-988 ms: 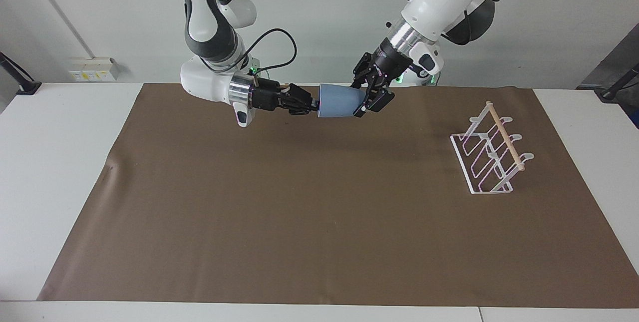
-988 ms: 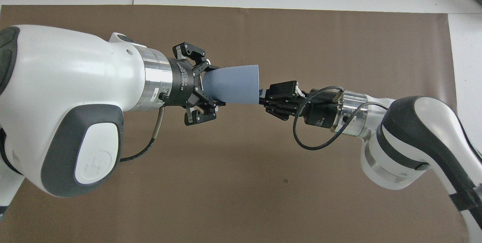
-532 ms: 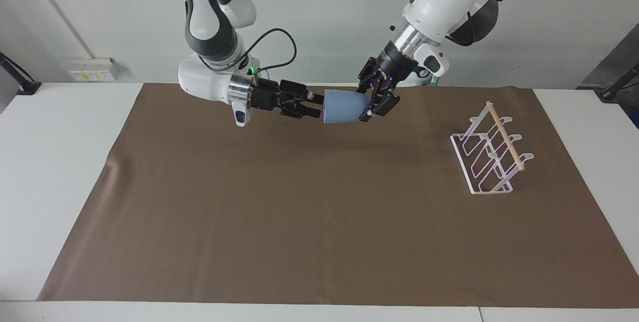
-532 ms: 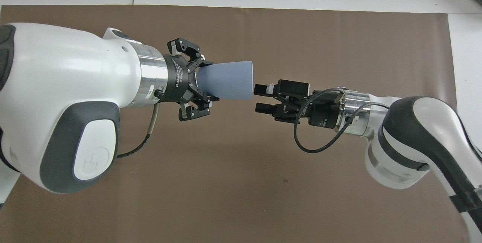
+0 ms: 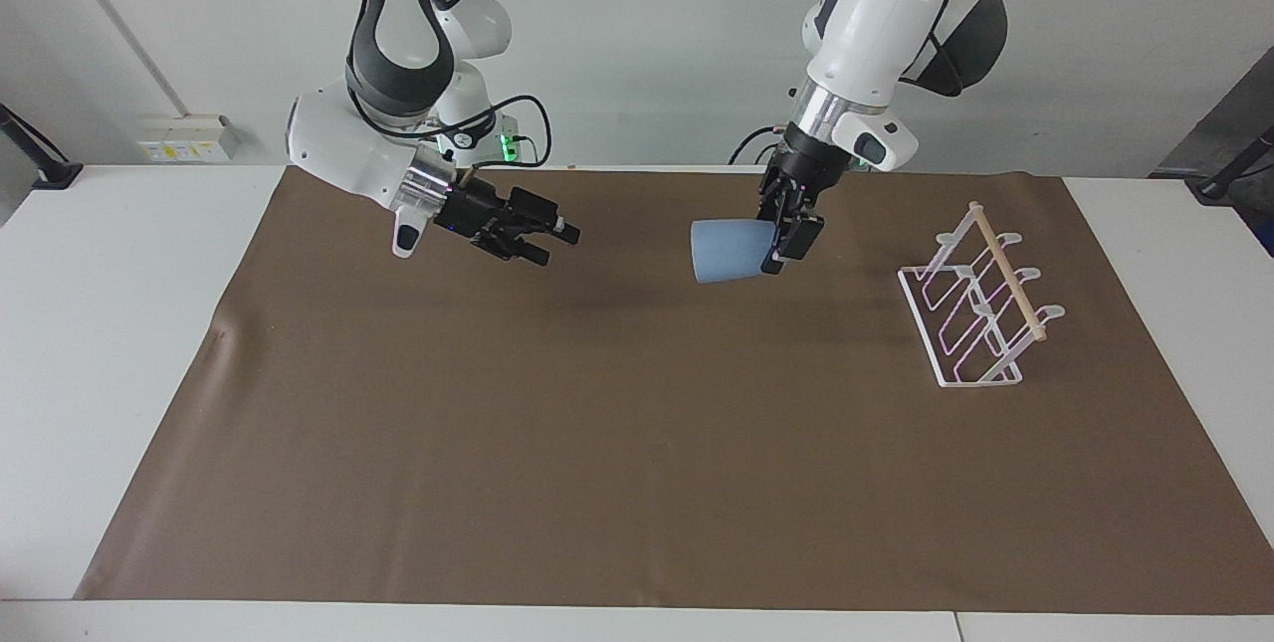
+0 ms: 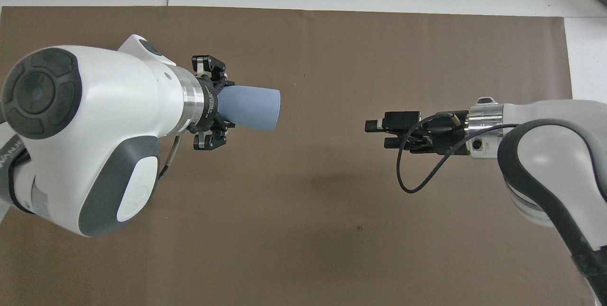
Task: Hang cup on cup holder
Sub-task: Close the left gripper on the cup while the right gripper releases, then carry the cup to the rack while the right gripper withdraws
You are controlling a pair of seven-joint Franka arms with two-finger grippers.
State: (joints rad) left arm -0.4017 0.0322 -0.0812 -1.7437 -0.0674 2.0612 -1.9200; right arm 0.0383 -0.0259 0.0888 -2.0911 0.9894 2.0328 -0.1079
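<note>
The cup [image 5: 727, 251] hangs on its side in the air over the brown mat [image 5: 637, 443], its wide mouth turned toward the right arm's end of the worktop [image 5: 119, 323]. My left gripper [image 5: 783, 242] is clenched on the cup's narrow base end and carries it above the mat. The cup holder [image 5: 980, 299] stands on the mat toward the left arm's end, well apart from the cup, with nothing on its prongs. My right gripper [image 5: 555, 242] hovers over the mat with its fingers released, well apart from the cup and holding nothing.
</note>
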